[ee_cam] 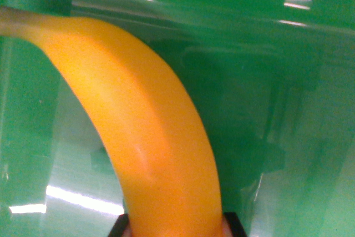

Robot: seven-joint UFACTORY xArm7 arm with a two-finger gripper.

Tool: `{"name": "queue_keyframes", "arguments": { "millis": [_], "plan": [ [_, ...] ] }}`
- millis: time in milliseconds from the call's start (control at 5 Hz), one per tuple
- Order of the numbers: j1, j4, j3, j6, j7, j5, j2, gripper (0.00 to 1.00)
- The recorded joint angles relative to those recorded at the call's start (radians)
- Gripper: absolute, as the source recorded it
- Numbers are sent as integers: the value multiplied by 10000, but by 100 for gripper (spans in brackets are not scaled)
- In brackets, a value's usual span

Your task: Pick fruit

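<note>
- Green bin (310, 154): this glossy, translucent container fills the background behind the banana on all sides. Its wall reflects bright light streaks, so treat surface detail behind the fruit as unreliable.
- Banana (138, 131): this is the task's thing. It arcs from the bottom centre of the wrist view up to the wrist view's left, in front of the bin wall. You cannot tell whether it rests on the bin or is lifted clear of it.
- Handling judgement: expect a light, curved fruit that is firm but bruises under high force. The smooth peel looks slippery. Apply moderate closing force only.
- Hold location: grip across the thick middle of the banana, square to its curve. Avoid the tapered ends, where the jaws could slide off.
- Stem (16, 21): the brown-grey stem sits at the banana's upper end, at the wrist view's left edge. Do not grip here; it is thin and may snap.
- Gripper (176, 227): two dark finger tips flank the banana's lower end, pressed against both sides. Judge the claw as clamped on the banana.
</note>
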Motion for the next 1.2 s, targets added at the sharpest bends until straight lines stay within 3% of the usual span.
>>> {"name": "queue_keyframes", "arguments": {
  "millis": [600,1200],
  "plan": [
    [-2,86,1,146,0,3,-60,100],
    [-6,359,5,611,-1,14,-252,100]
  ]
}}
